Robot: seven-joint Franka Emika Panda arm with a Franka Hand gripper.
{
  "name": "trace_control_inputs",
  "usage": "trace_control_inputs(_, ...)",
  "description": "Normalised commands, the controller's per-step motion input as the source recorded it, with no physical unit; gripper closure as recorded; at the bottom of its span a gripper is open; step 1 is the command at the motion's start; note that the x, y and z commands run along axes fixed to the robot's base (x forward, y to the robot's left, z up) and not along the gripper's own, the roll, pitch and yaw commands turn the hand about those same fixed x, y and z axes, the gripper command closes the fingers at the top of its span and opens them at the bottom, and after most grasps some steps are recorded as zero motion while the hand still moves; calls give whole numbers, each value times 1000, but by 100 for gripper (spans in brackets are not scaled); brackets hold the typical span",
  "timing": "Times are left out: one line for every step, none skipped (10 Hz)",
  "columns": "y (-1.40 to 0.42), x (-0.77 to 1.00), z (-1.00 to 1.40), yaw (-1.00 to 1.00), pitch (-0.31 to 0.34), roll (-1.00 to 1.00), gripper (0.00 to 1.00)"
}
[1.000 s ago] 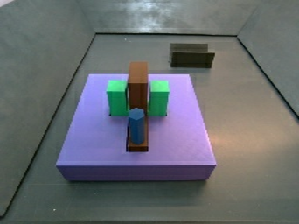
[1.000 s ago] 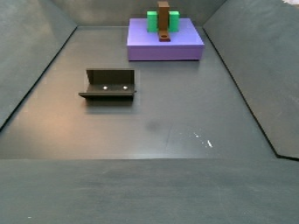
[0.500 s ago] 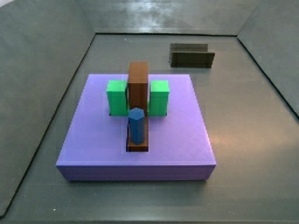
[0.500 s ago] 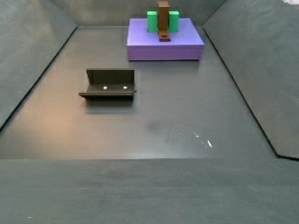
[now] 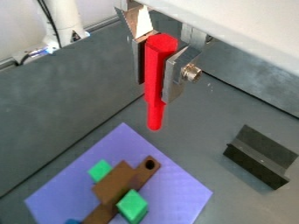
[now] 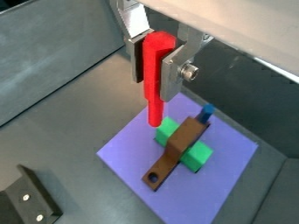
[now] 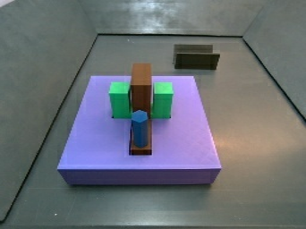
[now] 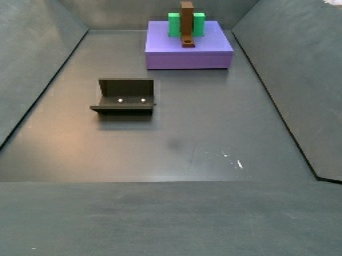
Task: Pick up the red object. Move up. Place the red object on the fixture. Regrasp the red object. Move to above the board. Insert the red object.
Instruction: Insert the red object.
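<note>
Gripper: in both wrist views the gripper (image 5: 158, 57) hangs high above the board; it is out of frame in both side views.
Fingers: the silver fingers (image 5: 183, 72) are closed onto the red object, clamping its upper end; no gap shows between pads and peg.
Red object: the red object (image 5: 156, 83) is held upright, its free lower end pointing down, well clear of everything beneath. Same in the second wrist picture (image 6: 156, 80).
Board: the board (image 7: 84, 143) lies on the floor, carrying two green blocks (image 7: 120, 99), a brown slotted bar (image 7: 141, 89) and a blue peg (image 7: 140, 127) standing at the bar's near end.
Target hole: a round hole at one end of the brown bar (image 6: 151, 178) looks empty; judged to be the socket, not certain.
Fixture: the fixture (image 8: 124, 97) stands empty on the floor, well apart from the board.
Done, judged: pick-up and lift; peg held by its end and fixture bare, so place and regrasp are probably finished too.
In hand: move to above the board, seemingly reached or nearly so.
Left: line the peg tip over the hole, descend, insert, release.
</note>
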Motion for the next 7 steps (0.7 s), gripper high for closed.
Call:
trace_control_inputs(337,326,-443,0,0,-137,100)
trace_control_inputs(220,171,-460,-11,-17,-281,100)
trace_control_inputs(174,0,-437,-29,-109,-301,100)
trace_control_inputs(171,-17,-417,0,-181,-290,100)
trace_control_inputs(180,0,-371,0,-71,-216,100)
trace_control_inputs(206,0,-443,0,-30,-166,100)
trace_control_inputs(211,17,-569,0,0,-237,100)
